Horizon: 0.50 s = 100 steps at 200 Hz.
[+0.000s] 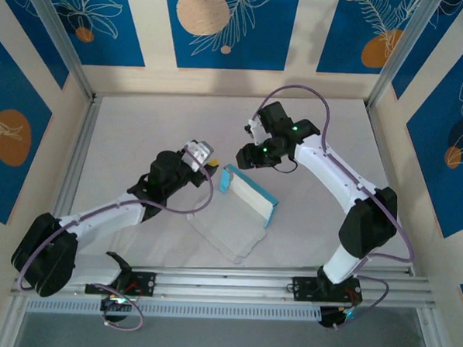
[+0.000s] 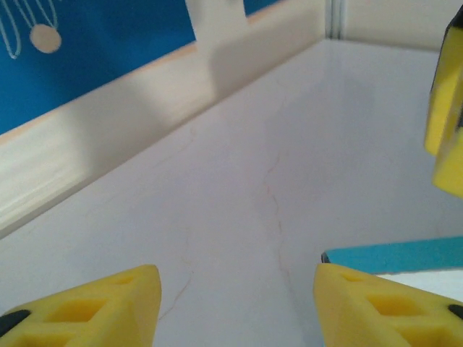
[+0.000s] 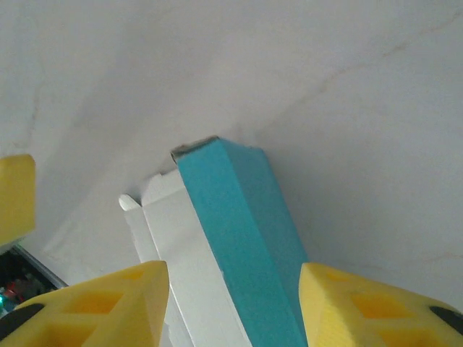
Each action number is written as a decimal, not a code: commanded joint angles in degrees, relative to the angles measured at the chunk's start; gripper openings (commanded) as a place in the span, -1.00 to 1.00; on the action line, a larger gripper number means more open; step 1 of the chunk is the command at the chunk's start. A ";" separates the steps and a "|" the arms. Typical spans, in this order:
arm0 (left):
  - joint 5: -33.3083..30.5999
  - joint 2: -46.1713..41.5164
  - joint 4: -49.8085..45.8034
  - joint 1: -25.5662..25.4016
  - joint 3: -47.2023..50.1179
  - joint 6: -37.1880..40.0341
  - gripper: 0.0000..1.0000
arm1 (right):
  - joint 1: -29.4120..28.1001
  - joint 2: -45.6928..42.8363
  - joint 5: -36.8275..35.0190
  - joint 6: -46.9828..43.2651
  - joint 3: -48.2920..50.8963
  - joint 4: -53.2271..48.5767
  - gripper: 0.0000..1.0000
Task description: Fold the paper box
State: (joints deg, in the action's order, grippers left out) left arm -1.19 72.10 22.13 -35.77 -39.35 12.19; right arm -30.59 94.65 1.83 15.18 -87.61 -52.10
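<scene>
The paper box [image 1: 250,196] lies half-folded mid-table, with light-blue walls raised around a white inside and a flat white flap [image 1: 228,234] spread toward the near edge. My right gripper [image 1: 244,155] hovers over the box's far-left end. In the right wrist view it [image 3: 235,303] is open, and the blue wall [image 3: 239,224] and white panel [image 3: 181,253] run between its yellow fingers with gaps on both sides. My left gripper [image 1: 214,166] is just left of that same end. It [image 2: 235,303] is open over bare table, and the box's blue edge [image 2: 405,256] shows beyond its right finger [image 2: 383,303].
The two grippers are close together; the right gripper's yellow finger [image 2: 448,123] shows at the right edge of the left wrist view. The white table [image 1: 140,130] is fenced by patterned walls and aluminium posts [image 1: 60,36]. A rail [image 1: 233,286] carries the arm bases along the near edge.
</scene>
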 commanded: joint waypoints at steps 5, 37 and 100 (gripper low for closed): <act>12.25 0.02 -15.04 3.77 -3.70 12.92 0.22 | 1.41 -3.81 -2.12 -1.07 4.08 -0.51 0.02; 22.82 5.18 -15.42 6.54 -3.74 21.49 0.24 | 5.18 -4.36 7.09 0.17 10.57 9.04 -0.09; 31.01 18.32 -21.42 7.12 -11.99 26.28 0.31 | 10.15 -1.29 20.23 2.65 15.98 19.39 -0.09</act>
State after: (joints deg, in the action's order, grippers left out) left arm 25.45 88.31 2.28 -29.15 -49.08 35.03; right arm -22.39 92.01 14.66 15.92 -72.62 -37.82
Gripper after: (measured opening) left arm 0.645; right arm 0.456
